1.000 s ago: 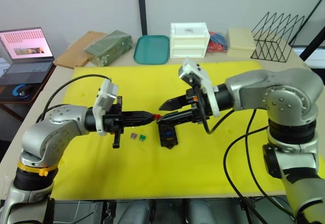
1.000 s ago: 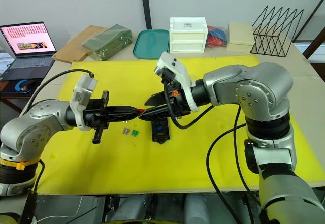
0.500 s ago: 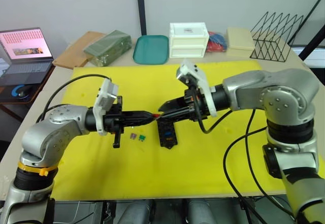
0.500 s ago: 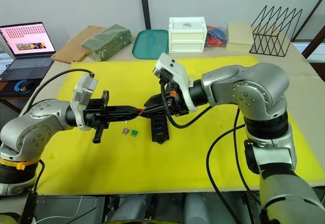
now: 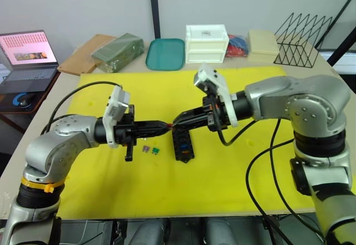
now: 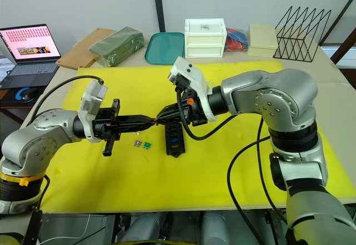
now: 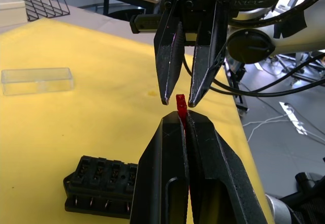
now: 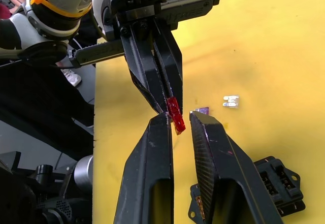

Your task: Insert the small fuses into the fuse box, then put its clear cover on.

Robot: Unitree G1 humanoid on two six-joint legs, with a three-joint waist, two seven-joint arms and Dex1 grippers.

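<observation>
A red fuse (image 7: 180,103) sticks out of my left gripper (image 5: 169,126), which is shut on it and holds it above the yellow mat. My right gripper (image 5: 177,124) meets it tip to tip. It is open by a narrow gap, with one finger on each side of the red fuse (image 8: 175,116). Just below them the black fuse box (image 5: 183,144) lies on the mat with a blue fuse in one slot. A purple fuse (image 5: 146,148) and a green fuse (image 5: 156,151) lie loose to its left. The clear cover (image 7: 36,81) lies on the mat in the left wrist view.
Along the back edge stand a teal tray (image 5: 166,54), a white drawer box (image 5: 207,43), a black wire rack (image 5: 305,34) and a green package (image 5: 118,50). A laptop (image 5: 28,53) sits at the far left. The yellow mat (image 5: 167,189) is bare near the front.
My right gripper's fingers have narrowed from wide open and moved in around the red fuse's tip. The left gripper has held still with the fuse.
</observation>
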